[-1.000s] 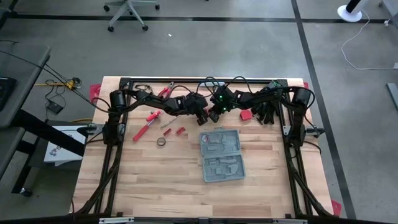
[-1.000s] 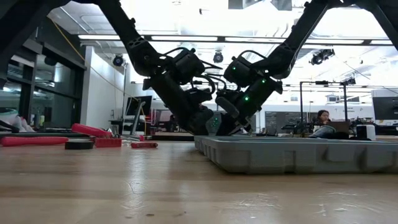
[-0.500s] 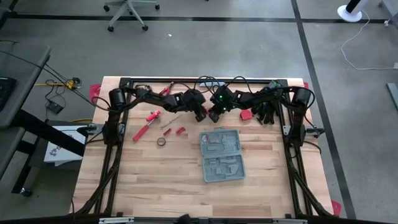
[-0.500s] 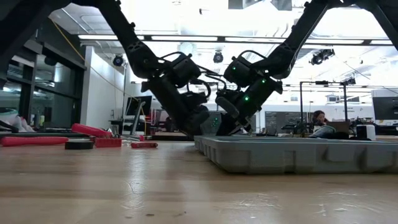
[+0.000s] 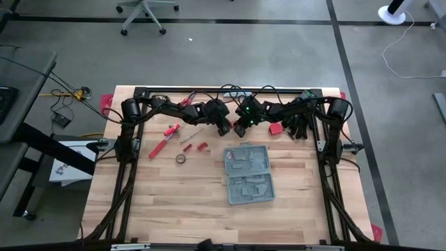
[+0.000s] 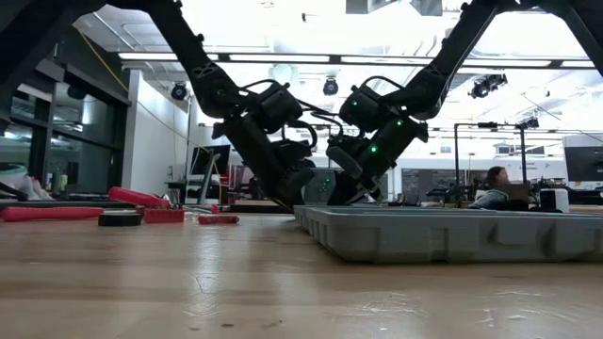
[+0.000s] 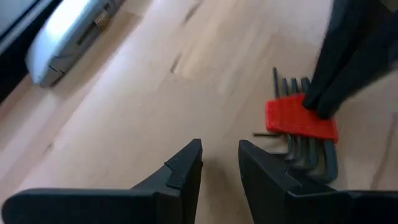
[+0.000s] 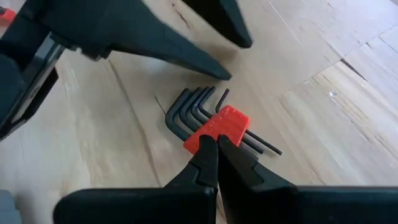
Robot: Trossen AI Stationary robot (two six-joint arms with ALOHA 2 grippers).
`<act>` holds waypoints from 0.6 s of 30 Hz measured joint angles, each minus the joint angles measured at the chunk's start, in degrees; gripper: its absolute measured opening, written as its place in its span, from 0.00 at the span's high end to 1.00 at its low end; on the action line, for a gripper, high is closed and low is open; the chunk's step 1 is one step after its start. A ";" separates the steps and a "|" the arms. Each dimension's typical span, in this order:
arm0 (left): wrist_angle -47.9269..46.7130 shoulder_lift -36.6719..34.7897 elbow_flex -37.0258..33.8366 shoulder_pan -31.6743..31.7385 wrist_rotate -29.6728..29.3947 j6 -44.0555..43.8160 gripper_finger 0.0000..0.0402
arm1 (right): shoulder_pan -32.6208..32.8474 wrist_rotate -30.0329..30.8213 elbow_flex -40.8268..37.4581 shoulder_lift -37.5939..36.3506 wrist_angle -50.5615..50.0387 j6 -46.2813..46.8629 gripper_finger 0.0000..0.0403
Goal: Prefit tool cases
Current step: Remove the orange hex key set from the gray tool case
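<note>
The grey-blue tool case lies open and flat on the table, its moulded slots facing up; in the low view it is the grey tray. Just beyond its far edge a set of hex keys in a red holder lies on the wood. My right gripper is shut, with its tips at that holder. My left gripper hovers a little to the left of the set, fingers slightly open and holding nothing. In the high view both grippers cover the set. My right gripper's shut fingertips rest on the edge of the red holder, slanting down from the table's right. The left wrist view shows one dark finger on the holder's corner. The set lies flat on the table.
Left of the grippers lie a long red-handled tool, small red pieces and a roll of tape. Pliers sit near the far edge, with red and black parts on the right. Bare wood surrounds the case on the near side.
My left gripper has shifted only a little, staying by the hex key set and close to my right gripper. The right gripper and the case have kept still.
</note>
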 joint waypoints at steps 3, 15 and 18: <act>0.81 -0.02 0.00 -0.22 -0.34 0.00 0.75 | 0.02 0.02 0.00 0.00 0.00 -0.17 1.00; 4.74 1.05 0.07 -1.73 1.57 -0.04 0.75 | 0.02 0.02 -0.02 0.02 0.25 0.09 1.00; 4.76 2.43 0.15 -1.69 1.57 -0.73 0.75 | 0.01 0.01 -0.02 0.00 0.25 0.24 1.00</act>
